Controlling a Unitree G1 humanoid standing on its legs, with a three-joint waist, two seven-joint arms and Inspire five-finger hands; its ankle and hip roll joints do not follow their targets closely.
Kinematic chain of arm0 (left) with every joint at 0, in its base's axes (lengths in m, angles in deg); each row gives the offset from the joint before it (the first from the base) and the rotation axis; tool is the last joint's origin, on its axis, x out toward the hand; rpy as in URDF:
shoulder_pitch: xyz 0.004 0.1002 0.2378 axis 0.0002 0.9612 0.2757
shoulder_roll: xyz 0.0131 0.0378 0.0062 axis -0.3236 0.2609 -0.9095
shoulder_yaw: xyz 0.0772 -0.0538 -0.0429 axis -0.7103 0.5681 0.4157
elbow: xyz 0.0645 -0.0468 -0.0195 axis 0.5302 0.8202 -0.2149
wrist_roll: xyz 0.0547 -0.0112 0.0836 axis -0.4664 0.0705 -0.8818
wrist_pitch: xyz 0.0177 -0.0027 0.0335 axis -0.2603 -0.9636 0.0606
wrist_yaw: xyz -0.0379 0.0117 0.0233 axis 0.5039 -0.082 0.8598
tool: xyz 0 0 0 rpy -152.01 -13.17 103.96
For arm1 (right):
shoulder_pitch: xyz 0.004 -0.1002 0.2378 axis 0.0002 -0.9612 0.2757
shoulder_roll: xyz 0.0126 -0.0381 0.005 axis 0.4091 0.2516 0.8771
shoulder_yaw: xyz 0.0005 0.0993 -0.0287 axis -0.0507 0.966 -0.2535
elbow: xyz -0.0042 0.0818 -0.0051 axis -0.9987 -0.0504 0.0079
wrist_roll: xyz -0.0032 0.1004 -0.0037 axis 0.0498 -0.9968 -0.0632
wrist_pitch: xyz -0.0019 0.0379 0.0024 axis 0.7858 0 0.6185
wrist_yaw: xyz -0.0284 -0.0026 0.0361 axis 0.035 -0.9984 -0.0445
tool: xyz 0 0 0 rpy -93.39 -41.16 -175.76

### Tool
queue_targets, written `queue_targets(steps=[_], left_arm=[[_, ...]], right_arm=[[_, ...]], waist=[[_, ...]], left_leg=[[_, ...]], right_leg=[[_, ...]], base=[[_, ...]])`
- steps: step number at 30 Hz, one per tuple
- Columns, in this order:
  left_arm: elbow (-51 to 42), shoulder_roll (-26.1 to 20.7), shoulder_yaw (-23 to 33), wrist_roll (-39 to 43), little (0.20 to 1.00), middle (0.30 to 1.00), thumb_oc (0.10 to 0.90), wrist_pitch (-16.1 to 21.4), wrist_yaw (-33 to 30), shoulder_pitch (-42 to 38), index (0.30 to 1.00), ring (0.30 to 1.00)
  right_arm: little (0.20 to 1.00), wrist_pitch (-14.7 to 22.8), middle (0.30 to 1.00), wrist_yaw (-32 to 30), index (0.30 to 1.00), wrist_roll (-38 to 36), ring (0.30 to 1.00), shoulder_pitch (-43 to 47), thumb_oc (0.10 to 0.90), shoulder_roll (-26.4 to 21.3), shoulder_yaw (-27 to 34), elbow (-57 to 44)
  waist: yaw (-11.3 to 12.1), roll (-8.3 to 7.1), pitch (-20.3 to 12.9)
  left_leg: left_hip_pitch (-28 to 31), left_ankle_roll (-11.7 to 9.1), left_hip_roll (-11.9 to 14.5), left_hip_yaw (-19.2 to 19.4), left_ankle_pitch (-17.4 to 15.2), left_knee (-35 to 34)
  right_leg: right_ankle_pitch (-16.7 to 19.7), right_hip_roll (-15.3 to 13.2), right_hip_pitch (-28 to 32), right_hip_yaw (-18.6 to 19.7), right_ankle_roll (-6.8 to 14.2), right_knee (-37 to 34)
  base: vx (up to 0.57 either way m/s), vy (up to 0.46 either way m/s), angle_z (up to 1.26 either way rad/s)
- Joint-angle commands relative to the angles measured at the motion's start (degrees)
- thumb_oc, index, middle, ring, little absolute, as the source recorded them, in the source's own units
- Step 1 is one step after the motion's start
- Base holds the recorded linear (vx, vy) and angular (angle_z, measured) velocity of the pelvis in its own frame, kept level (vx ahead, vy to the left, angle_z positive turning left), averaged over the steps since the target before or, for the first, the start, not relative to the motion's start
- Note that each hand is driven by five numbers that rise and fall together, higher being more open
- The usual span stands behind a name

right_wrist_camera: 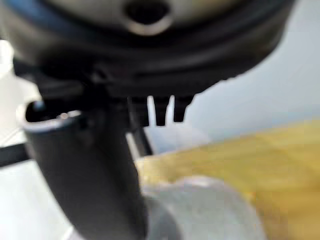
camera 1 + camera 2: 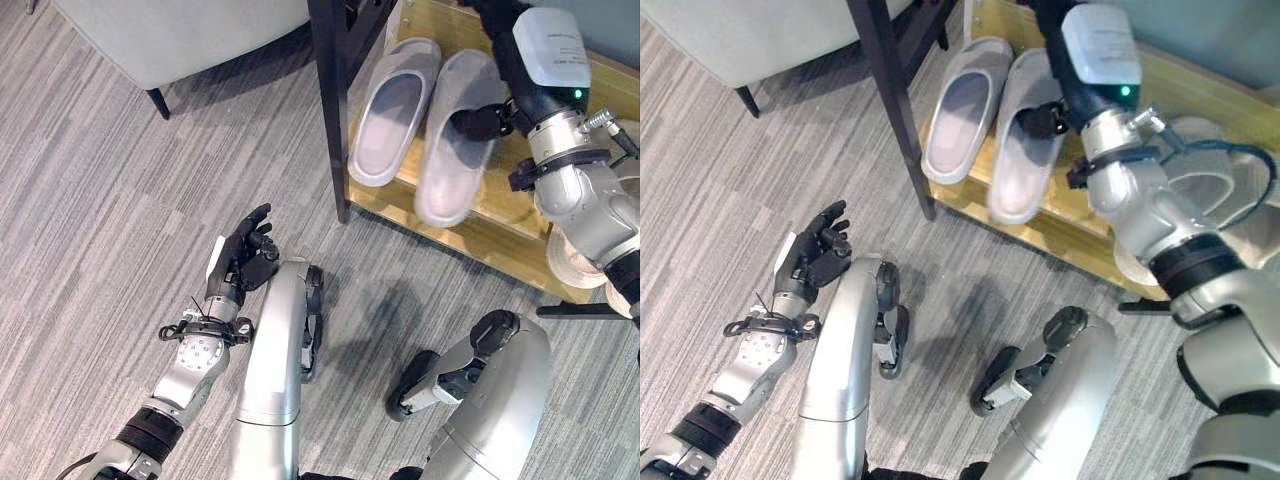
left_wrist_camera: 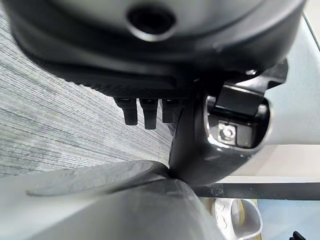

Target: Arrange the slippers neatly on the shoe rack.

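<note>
A: Closest in, the left hand (image 2: 243, 256) hangs over the grey wood-grain floor (image 2: 90, 200), fingers loosely open, empty.

B: And the right hand (image 2: 487, 120)?

A: On the second slipper (image 2: 455, 140), thumb across its edge; fingers mostly open. That slipper's heel overhangs the pale wooden shelf (image 2: 500, 225); its smooth, rounded mate (image 2: 392, 108) lies just beside.

B: So placing's under way; next, probably nudge it in, parallel.

wooden shoe rack (image 2: 500, 232), two grey slippers (image 2: 392, 108)
</note>
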Motion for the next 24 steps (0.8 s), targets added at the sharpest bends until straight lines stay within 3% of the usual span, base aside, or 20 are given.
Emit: queue_targets(steps=[1, 5, 8, 17, 24], left_arm=[[-1.0, -1.7, -5.5, -2.6, 0.9, 0.9, 0.8, -3.7, 2.5, 9.3, 0.9, 0.9], [-0.6, -2.4, -5.0, -3.1, 0.9, 0.9, 0.8, -3.7, 2.0, 9.5, 0.9, 0.9], [-0.8, -2.6, -4.6, -3.6, 0.9, 0.9, 0.8, -4.0, 1.8, 9.6, 0.9, 0.9], [-1.0, -2.3, -2.7, -4.2, 0.9, 0.9, 0.8, -4.3, 1.9, 9.8, 0.9, 0.9], [-1.4, -2.3, -2.5, -4.3, 0.9, 0.9, 0.8, -4.5, 2.5, 10.2, 0.9, 0.9]], right_arm=[[0.9, 2.4, 0.9, 0.1, 0.9, -3.2, 0.9, 6.2, 0.8, -5.3, 3.1, -4.1], [0.9, 2.2, 0.9, 4.2, 0.9, -5.0, 0.9, 10.4, 0.8, -7.5, -5.1, -1.3], [0.9, 2.6, 0.9, 4.8, 0.9, -5.7, 0.9, 9.4, 0.8, -8.2, -5.6, -2.4], [0.9, 3.8, 0.9, 5.3, 0.9, -5.9, 0.9, 1.0, 0.8, -10.6, 2.2, -13.0], [0.9, 4.4, 0.9, 5.1, 0.9, -5.6, 0.9, -2.5, 0.8, -9.7, 6.5, -18.7]], waist=[[1.9, -0.5, -1.5], [1.5, -0.67, -1.5], [1.1, -0.69, -1.5], [-0.3, -0.93, -1.5], [-0.5, -0.36, -1.5]], left_leg=[[-0.6, -3.9, 5.1, -2.2, -6.6, 1.0], [-0.6, -4.3, 5.4, -2.7, -6.4, 1.0], [-0.6, -4.5, 5.6, -2.8, -6.3, 1.1], [-0.6, -4.5, 5.9, -2.7, -6.2, 2.0], [-0.6, -4.4, 6.5, -3.4, -6.4, 3.1]], right_leg=[[1.2, 3.9, -0.4, 4.0, -6.0, 3.5], [1.1, 3.4, -0.4, 3.9, -5.9, 3.8], [1.0, 3.3, -0.4, 3.9, -5.8, 3.9], [0.8, 3.3, -0.4, 3.6, -5.8, 4.4], [1.4, 3.5, -0.4, 2.5, -4.9, 3.7]], base=[[0.0, 0.0, 0.0], [-0.02, 0.006, -0.03], [-0.02, -0.006, -0.03], [0.0, -0.003, -0.01], [-0.01, 0.012, -0.08]])
